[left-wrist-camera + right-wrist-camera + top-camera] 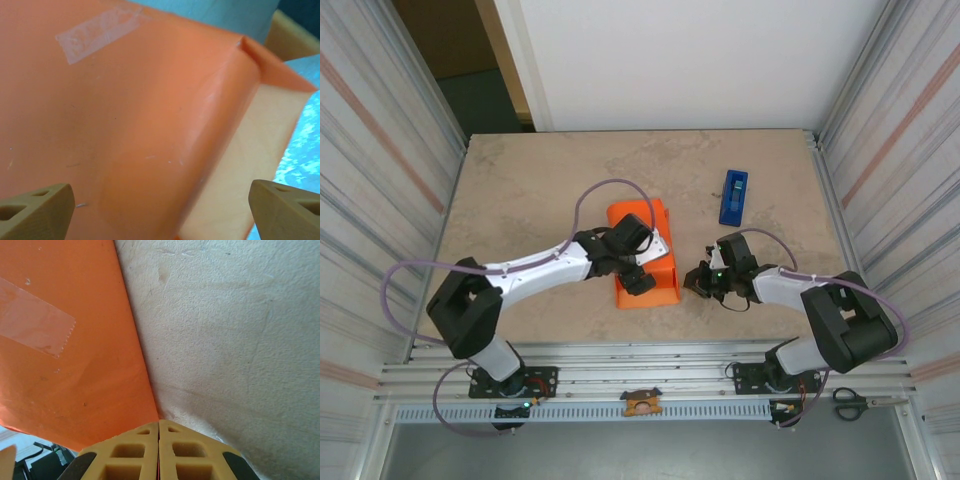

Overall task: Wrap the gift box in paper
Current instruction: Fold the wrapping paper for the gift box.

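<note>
The orange paper [650, 285] lies folded into a parcel at the table's middle, and the gift box is hidden inside it. My left gripper [638, 266] hovers open just above the parcel. In the left wrist view its two fingertips [37, 212] stand wide apart over the paper [130, 125], whose pale underside shows on a flap to the right. A strip of clear tape [95, 32] sits on the top fold. My right gripper [703, 282] is at the parcel's right edge. Its fingers [159, 427] are shut, the paper's edge [75, 375] runs into them, and an orange sliver shows in the seam.
A blue tape dispenser [734, 196] lies at the back right of the table. A second strip of clear tape [35, 317] is stuck on the paper. Scissors [850, 402] rest on the rail at the near right. Metal walls flank both sides.
</note>
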You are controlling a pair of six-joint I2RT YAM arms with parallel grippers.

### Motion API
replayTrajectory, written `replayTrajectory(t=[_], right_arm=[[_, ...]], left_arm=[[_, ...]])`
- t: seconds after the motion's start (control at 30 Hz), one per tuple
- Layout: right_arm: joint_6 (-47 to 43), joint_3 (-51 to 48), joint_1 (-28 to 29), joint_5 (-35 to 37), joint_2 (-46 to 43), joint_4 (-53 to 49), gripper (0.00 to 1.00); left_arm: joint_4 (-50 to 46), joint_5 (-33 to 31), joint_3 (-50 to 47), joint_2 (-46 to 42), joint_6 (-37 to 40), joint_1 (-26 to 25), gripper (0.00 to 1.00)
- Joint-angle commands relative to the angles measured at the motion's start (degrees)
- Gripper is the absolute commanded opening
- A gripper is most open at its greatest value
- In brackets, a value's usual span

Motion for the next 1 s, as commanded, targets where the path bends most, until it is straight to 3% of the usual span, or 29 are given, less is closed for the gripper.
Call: replayTrajectory(t=[0.0, 0.37, 0.57, 0.97], right_arm=[[-0.09, 1.46, 0.43, -0.83, 1.09, 0.11, 0.09], [0.43, 1.98, 0.6, -2.2, 1.87, 0.98, 0.08], [1.2, 1.93, 0.91, -3.05, 1.9, 1.69, 0.07], [4.04, 3.17, 2.95, -2.56, 4.15, 5.15, 0.04]], left_arm=[[-2.14, -4.11, 2.7, 1.6, 4.61, -0.49, 0.91], [-2.65, -9.84, 2.84, 5.46, 2.9, -1.5, 0.87], [-2.0, -9.66, 1.84, 5.88, 1.58, -1.59, 0.8], [-2.28, -10.35, 1.38, 8.26, 0.96, -2.12, 0.77]])
